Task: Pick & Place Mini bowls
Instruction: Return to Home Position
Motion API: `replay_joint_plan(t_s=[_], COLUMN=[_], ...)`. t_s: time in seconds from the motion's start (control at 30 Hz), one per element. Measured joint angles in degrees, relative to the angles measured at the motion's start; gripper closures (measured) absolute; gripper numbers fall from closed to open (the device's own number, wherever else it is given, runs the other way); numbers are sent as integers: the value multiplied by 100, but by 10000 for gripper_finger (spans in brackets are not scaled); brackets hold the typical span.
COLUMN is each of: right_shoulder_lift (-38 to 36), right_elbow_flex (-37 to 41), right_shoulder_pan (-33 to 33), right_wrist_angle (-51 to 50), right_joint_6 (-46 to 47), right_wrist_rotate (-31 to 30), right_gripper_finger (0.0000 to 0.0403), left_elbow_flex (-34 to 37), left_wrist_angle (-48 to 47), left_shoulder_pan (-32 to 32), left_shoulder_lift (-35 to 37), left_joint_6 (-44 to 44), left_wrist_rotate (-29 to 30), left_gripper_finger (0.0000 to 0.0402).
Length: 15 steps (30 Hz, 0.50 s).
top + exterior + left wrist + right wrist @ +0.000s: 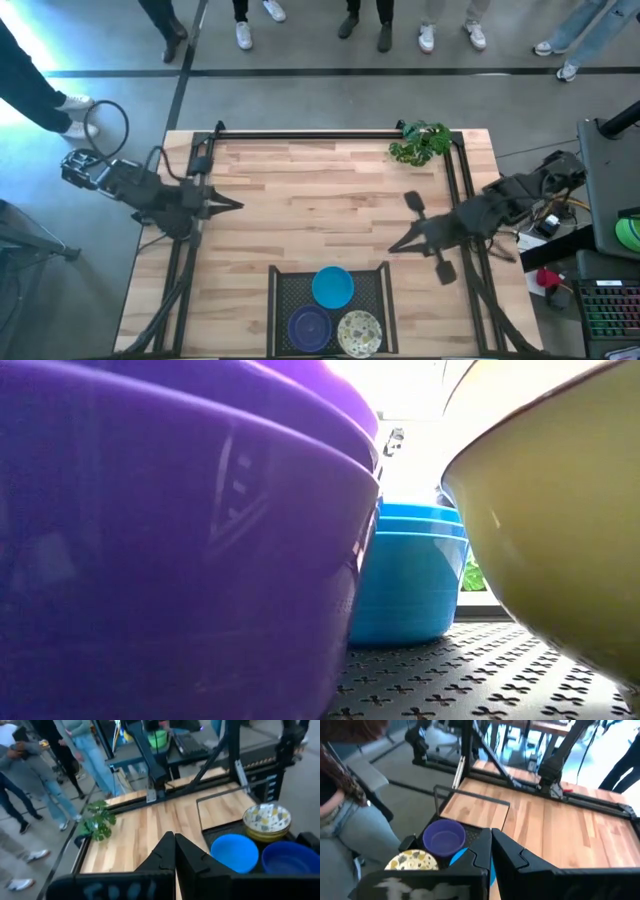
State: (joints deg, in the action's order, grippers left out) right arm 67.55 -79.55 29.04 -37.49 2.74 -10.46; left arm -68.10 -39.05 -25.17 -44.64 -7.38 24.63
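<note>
The mini bowls sit in stacks inside a black mesh tray (283,290) at the table's near edge: a blue stack (333,286), a purple stack (309,326) and a cream speckled stack (360,332). The low view shows them close up: purple (170,540), blue (415,575), cream (550,510). My left gripper (238,206) hovers shut over the table's left part, away from the tray; its wrist view (175,839) shows the blue (235,852), purple (290,857) and cream (266,819) bowls ahead. My right gripper (392,250) is shut, just right of the tray (491,834), with the purple bowl (444,837) and cream bowl (412,861) ahead.
A leafy green plant (420,143) stands at the table's far right corner. A black metal frame (300,133) runs along the far edge and both sides. Bare wood (310,200) lies between the arms. Several people's feet (245,35) stand beyond the far edge.
</note>
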Motion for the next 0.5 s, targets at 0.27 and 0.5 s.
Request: replay_joint_plan(t_s=[0.27, 0.5], right_shoulder_lift=[-1217, -2374], right_elbow_flex=[1022, 1977], right_shoulder_pan=[-3, -7], right_wrist_angle=[725, 1322], right_joint_6=[-155, -275], right_wrist_rotate=[0, -12], right_gripper_finger=[394, 394], left_elbow_flex=[633, 915], left_wrist_angle=[225, 306], left_shoulder_pan=[4, 2], left_shoulder_lift=[952, 1572], left_joint_6=[17, -9], left_wrist_rotate=[-123, -123], left_gripper_finger=[402, 402])
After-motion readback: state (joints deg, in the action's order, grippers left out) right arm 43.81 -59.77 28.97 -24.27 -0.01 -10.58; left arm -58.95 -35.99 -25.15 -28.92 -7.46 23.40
